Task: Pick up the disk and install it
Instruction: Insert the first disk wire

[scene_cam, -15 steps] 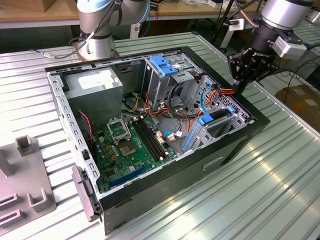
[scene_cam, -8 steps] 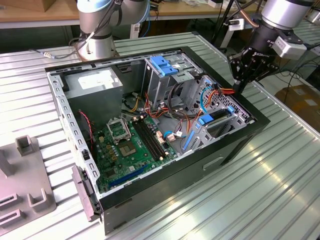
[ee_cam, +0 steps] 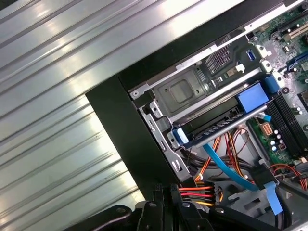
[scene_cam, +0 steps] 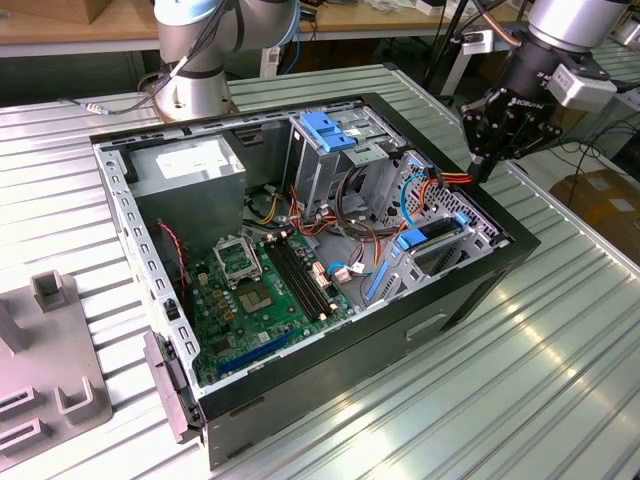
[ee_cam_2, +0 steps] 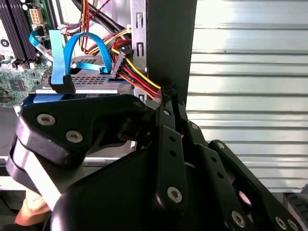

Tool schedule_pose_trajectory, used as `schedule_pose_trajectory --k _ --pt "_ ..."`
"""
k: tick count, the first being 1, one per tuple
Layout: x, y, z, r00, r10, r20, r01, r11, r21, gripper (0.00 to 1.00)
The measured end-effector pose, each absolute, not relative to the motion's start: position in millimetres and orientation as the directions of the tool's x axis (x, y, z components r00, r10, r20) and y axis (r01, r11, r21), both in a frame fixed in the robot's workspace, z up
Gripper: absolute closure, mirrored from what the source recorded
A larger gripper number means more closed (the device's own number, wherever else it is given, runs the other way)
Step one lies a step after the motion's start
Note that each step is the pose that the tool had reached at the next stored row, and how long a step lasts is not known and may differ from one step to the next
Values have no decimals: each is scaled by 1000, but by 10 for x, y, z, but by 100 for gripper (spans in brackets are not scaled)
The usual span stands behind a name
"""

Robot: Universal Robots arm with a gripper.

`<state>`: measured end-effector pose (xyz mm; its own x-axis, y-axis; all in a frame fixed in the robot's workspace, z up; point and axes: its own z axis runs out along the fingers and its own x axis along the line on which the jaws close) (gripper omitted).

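Note:
The disk [scene_cam: 438,250] lies flat in the low bay at the corner of the open computer case [scene_cam: 480,290] on the exterior view's right, with blue rails along its sides. In both wrist views the disk [ee_cam_2: 91,86] [ee_cam: 219,127] rests inside the metal bay, a blue data cable [ee_cam_2: 77,43] looping beside it. My gripper [scene_cam: 478,165] hangs just above the case's rim, right at a bundle of red, yellow and black power wires [ee_cam: 197,192]. Its black fingers [ee_cam_2: 166,125] are closed on these wires. The gripper [ee_cam_2: 163,94] [ee_cam: 166,188] is apart from the disk.
Inside the case are a green motherboard [scene_cam: 260,290], a grey power supply box with a white sticker [scene_cam: 190,165] and a metal cage with a blue handle [scene_cam: 330,135]. The arm's base [scene_cam: 195,60] stands behind. A grey fixture [scene_cam: 50,370] lies on the ribbed metal table [scene_cam: 560,380].

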<state>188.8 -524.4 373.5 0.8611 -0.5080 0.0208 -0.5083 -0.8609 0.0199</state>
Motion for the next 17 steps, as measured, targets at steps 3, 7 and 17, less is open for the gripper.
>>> schedule_pose_trajectory --k 3,7,17 --pt "1885 -5244 3734 851 -525 21 -526 -850 20 84" --pt "1881 -5244 3735 835 -550 21 -550 -835 20 84" --pt "1795 -5245 3734 808 -588 21 -589 -808 20 84"
